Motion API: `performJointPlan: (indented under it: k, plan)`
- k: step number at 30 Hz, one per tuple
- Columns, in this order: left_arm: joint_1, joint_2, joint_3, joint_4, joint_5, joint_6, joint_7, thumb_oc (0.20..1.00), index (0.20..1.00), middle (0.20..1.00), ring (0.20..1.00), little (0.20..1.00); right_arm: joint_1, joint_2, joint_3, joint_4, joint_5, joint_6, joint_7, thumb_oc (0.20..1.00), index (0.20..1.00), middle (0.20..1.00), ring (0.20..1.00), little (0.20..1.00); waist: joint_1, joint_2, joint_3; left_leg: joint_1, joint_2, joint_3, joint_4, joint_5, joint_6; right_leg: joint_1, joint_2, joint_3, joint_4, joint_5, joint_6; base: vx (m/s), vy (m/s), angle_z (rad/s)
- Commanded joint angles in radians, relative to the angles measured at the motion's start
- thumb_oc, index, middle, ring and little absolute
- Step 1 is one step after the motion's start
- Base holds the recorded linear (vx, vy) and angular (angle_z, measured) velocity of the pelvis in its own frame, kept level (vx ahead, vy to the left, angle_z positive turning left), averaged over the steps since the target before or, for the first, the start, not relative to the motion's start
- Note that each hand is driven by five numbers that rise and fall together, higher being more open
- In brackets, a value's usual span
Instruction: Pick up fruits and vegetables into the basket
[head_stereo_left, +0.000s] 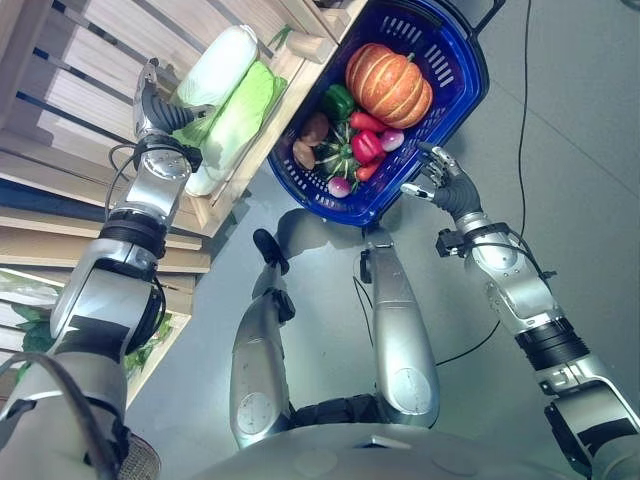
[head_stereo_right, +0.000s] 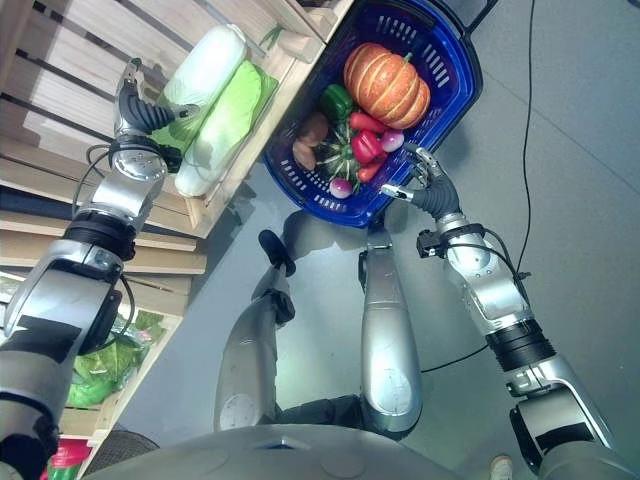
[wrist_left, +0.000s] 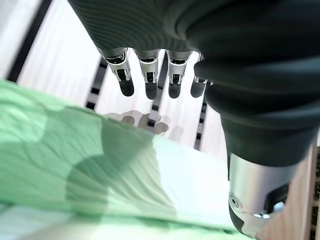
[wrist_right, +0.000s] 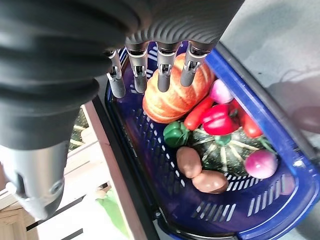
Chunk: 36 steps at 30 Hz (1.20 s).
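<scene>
Just past the right hand, whose fingers hang loose and hold nothing, the near rim of the blue basket curves by, close to the fingertips; whether they touch it cannot be told. Inside, nearest that hand, lie a small pink radish and a red pepper, with a dark striped squash beside them. Farther from the hand sit two brown potatoes and a green pepper, and beyond them the orange pumpkin fills the far end of the basket.

On the other side, the left hand reaches up onto the wooden shelf. Its fingers are straight and released, hovering over the pale green cabbage without closing on it. A second, brighter green cabbage lies just beyond, touching the first.

By the look of it, the task is well along: a good load of produce is already in the basket, and the two cabbages on the shelf appear to be what is left, with the left hand placed to take one.

Some things stay unclear. The basket's far rim is cut off at the frame edge. More leafy greens show on a lower shelf, partly behind the left arm, and their kind cannot be made out.
</scene>
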Motion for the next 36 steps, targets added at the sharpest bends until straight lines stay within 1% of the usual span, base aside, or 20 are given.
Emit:
performJointPlan:
  k: [1, 3, 5, 6, 8, 9, 10, 11, 15, 17, 18, 23, 24, 26, 29, 32, 33, 34, 35, 36]
  plan:
    - [-0.014, 0.079, 0.015, 0.047, -0.04, -0.004, -0.029, 1.0, 1.0, 1.0, 1.0, 1.0, 0.022, 0.002, -0.012, -0.079, 0.028, -0.022, -0.007, 1.0, 1.0, 1.0, 1.0, 1.0, -0.026, -0.037, -0.015, -0.103, 0.026, 0.021, 0.178, -0.06, -0.018, -0.009, 0.046, 0.001, 0.089, -0.075, 0.017, 0.02, -0.006, -0.05]
    - [-0.016, 0.075, 0.011, 0.05, -0.052, 0.003, -0.05, 1.0, 1.0, 1.0, 1.0, 1.0, 0.021, 0.004, -0.01, -0.076, 0.027, -0.02, -0.009, 1.0, 1.0, 1.0, 1.0, 1.0, -0.028, -0.038, -0.015, -0.111, 0.029, 0.023, 0.187, -0.063, -0.018, -0.019, 0.047, 0.003, 0.095, -0.077, 0.016, 0.03, -0.003, -0.06]
    - [-0.017, 0.071, 0.004, 0.055, -0.049, 0.026, -0.063, 1.0, 1.0, 1.0, 1.0, 1.0, 0.018, 0.004, -0.01, -0.072, 0.028, -0.015, -0.009, 1.0, 1.0, 1.0, 1.0, 1.0, -0.03, -0.037, -0.015, -0.114, 0.029, 0.023, 0.191, -0.065, -0.019, -0.022, 0.048, 0.005, 0.098, -0.078, 0.017, 0.07, 0.008, -0.06]
    - [-0.01, 0.068, -0.005, 0.064, -0.037, 0.036, -0.07, 1.0, 1.0, 1.0, 1.0, 1.0, 0.022, 0.005, -0.008, -0.068, 0.027, -0.012, -0.011, 1.0, 1.0, 1.0, 1.0, 1.0, -0.032, -0.038, -0.015, -0.099, 0.029, 0.012, 0.204, -0.095, -0.03, -0.005, 0.048, 0.009, 0.111, -0.109, 0.024, 0.09, 0.012, -0.07]
    - [-0.012, 0.068, -0.014, 0.074, -0.008, 0.052, -0.065, 1.0, 1.0, 1.0, 1.0, 1.0, 0.016, 0.006, -0.007, -0.064, 0.026, -0.009, -0.014, 1.0, 1.0, 1.0, 1.0, 1.0, -0.033, -0.039, -0.015, -0.103, 0.029, 0.014, 0.207, -0.096, -0.031, -0.01, 0.049, 0.011, 0.113, -0.109, 0.023, 0.02, 0.005, -0.04]
    - [-0.02, 0.07, -0.018, 0.099, 0.0, 0.091, -0.064, 1.0, 1.0, 1.0, 1.0, 1.0, 0.005, 0.002, -0.008, -0.063, 0.031, -0.005, -0.016, 1.0, 1.0, 1.0, 1.0, 1.0, -0.035, -0.038, -0.015, -0.126, 0.033, 0.026, 0.203, -0.069, -0.022, -0.035, 0.05, 0.01, 0.108, -0.081, 0.016, -0.04, 0.0, -0.02]
    - [-0.021, 0.07, -0.023, 0.113, 0.007, 0.108, -0.064, 1.0, 1.0, 1.0, 1.0, 1.0, 0.003, 0.0, -0.005, -0.061, 0.034, -0.004, -0.019, 1.0, 1.0, 1.0, 1.0, 1.0, -0.036, -0.039, -0.015, -0.128, 0.034, 0.027, 0.205, -0.07, -0.022, -0.038, 0.051, 0.011, 0.109, -0.081, 0.016, 0.0, 0.0, 0.0]
    - [-0.021, 0.07, -0.032, 0.153, 0.014, 0.159, -0.1, 1.0, 1.0, 1.0, 1.0, 1.0, 0.007, 0.0, -0.002, -0.058, 0.037, 0.002, -0.023, 1.0, 1.0, 1.0, 1.0, 1.0, -0.04, -0.041, -0.015, -0.112, 0.034, 0.016, 0.216, -0.098, -0.033, -0.02, 0.05, 0.015, 0.119, -0.111, 0.023, 0.08, 0.015, -0.02]
    - [-0.022, 0.072, -0.065, 0.225, 0.067, 0.263, -0.169, 1.0, 1.0, 1.0, 1.0, 1.0, -0.001, -0.004, 0.005, -0.057, 0.046, 0.011, -0.025, 1.0, 1.0, 1.0, 1.0, 1.0, -0.048, -0.044, -0.015, -0.122, 0.035, 0.017, 0.225, -0.101, -0.035, -0.029, 0.053, 0.021, 0.122, -0.11, 0.022, 0.02, 0.005, -0.01]
    - [-0.02, 0.067, -0.074, 0.25, 0.101, 0.297, -0.168, 1.0, 1.0, 1.0, 1.0, 1.0, -0.008, -0.004, 0.01, -0.057, 0.05, 0.018, -0.029, 1.0, 1.0, 1.0, 1.0, 1.0, -0.05, -0.045, -0.015, -0.124, 0.038, 0.02, 0.228, -0.102, -0.035, -0.031, 0.054, 0.023, 0.123, -0.111, 0.021, 0.0, 0.0, 0.0]
    - [-0.022, 0.065, -0.08, 0.264, 0.1, 0.329, -0.171, 1.0, 1.0, 1.0, 1.0, 1.0, -0.013, -0.004, 0.015, -0.054, 0.053, 0.018, -0.031, 1.0, 1.0, 1.0, 1.0, 1.0, -0.051, -0.046, -0.015, -0.126, 0.038, 0.021, 0.23, -0.102, -0.036, -0.032, 0.054, 0.024, 0.123, -0.11, 0.021, 0.0, 0.0, 0.0]
    - [-0.022, 0.05, -0.085, 0.332, 0.105, 0.42, -0.229, 1.0, 1.0, 1.0, 1.0, 1.0, -0.036, -0.003, 0.031, -0.05, 0.06, 0.029, -0.045, 1.0, 1.0, 1.0, 1.0, 1.0, -0.054, -0.05, -0.015, -0.132, 0.041, 0.022, 0.232, -0.1, -0.039, -0.037, 0.055, 0.025, 0.122, -0.109, 0.02, 0.0, 0.0, 0.0]
    - [-0.018, 0.044, -0.085, 0.352, 0.109, 0.445, -0.255, 1.0, 1.0, 1.0, 1.0, 1.0, -0.042, -0.002, 0.033, -0.049, 0.063, 0.035, -0.048, 1.0, 1.0, 1.0, 1.0, 1.0, -0.055, -0.05, -0.015, -0.135, 0.042, 0.021, 0.233, -0.099, -0.04, -0.04, 0.055, 0.027, 0.122, -0.109, 0.019, 0.0, 0.016, -0.04]
    - [-0.009, 0.037, -0.081, 0.371, 0.107, 0.472, -0.279, 1.0, 1.0, 1.0, 1.0, 1.0, -0.045, 0.001, 0.036, -0.049, 0.062, 0.042, -0.053, 1.0, 1.0, 1.0, 1.0, 1.0, -0.055, -0.048, -0.015, -0.139, 0.042, 0.02, 0.236, -0.1, -0.041, -0.043, 0.056, 0.028, 0.124, -0.11, 0.017, 0.01, 0.02, -0.06]
    - [-0.002, 0.034, -0.075, 0.381, 0.086, 0.492, -0.276, 1.0, 1.0, 1.0, 1.0, 1.0, -0.048, 0.002, 0.042, -0.05, 0.067, 0.049, -0.061, 1.0, 1.0, 1.0, 1.0, 1.0, -0.055, -0.047, -0.015, -0.146, 0.043, 0.02, 0.24, -0.101, -0.04, -0.049, 0.056, 0.03, 0.127, -0.112, 0.016, 0.01, 0.012, -0.06]
    - [-0.002, 0.034, -0.074, 0.391, 0.078, 0.491, -0.287, 1.0, 1.0, 1.0, 1.0, 1.0, -0.049, 0.002, 0.045, -0.051, 0.064, 0.049, -0.06, 1.0, 1.0, 1.0, 1.0, 1.0, -0.055, -0.047, -0.015, -0.151, 0.044, 0.02, 0.242, -0.1, -0.041, -0.053, 0.057, 0.032, 0.128, -0.112, 0.015, 0.0, 0.0, 0.0]
    - [0.0, 0.032, -0.073, 0.389, 0.068, 0.479, -0.289, 1.0, 1.0, 1.0, 1.0, 1.0, -0.049, 0.002, 0.046, -0.055, 0.063, 0.05, -0.06, 1.0, 1.0, 1.0, 1.0, 1.0, -0.056, -0.047, -0.015, -0.151, 0.044, 0.019, 0.242, -0.1, -0.041, -0.053, 0.058, 0.033, 0.127, -0.112, 0.014, 0.01, 0.016, -0.03]
    - [0.003, 0.032, -0.071, 0.385, 0.058, 0.466, -0.293, 0.511, 0.511, 0.511, 0.511, 0.511, -0.047, 0.001, 0.046, -0.06, 0.063, 0.052, -0.06, 1.0, 1.0, 1.0, 1.0, 1.0, -0.057, -0.047, -0.015, -0.152, 0.044, 0.019, 0.243, -0.101, -0.04, -0.054, 0.059, 0.034, 0.128, -0.112, 0.013, 0.01, 0.025, -0.04]
    - [0.005, 0.031, -0.07, 0.376, 0.037, 0.446, -0.289, 0.2, 0.2, 0.2, 0.2, 0.2, -0.048, 0.0, 0.046, -0.065, 0.061, 0.054, -0.06, 1.0, 1.0, 1.0, 1.0, 1.0, -0.057, -0.047, -0.015, -0.154, 0.042, 0.018, 0.244, -0.101, -0.04, -0.055, 0.06, 0.037, 0.13, -0.113, 0.013, 0.01, 0.023, -0.04]
    - [0.006, 0.032, -0.067, 0.369, 0.022, 0.43, -0.289, 0.2, 0.2, 0.2, 0.2, 0.2, -0.046, 0.0, 0.046, -0.066, 0.061, 0.052, -0.059, 1.0, 1.0, 1.0, 1.0, 1.0, -0.057, -0.046, -0.015, -0.153, 0.042, 0.017, 0.245, -0.102, -0.039, -0.056, 0.061, 0.038, 0.132, -0.114, 0.012, 0.02, 0.026, -0.04]
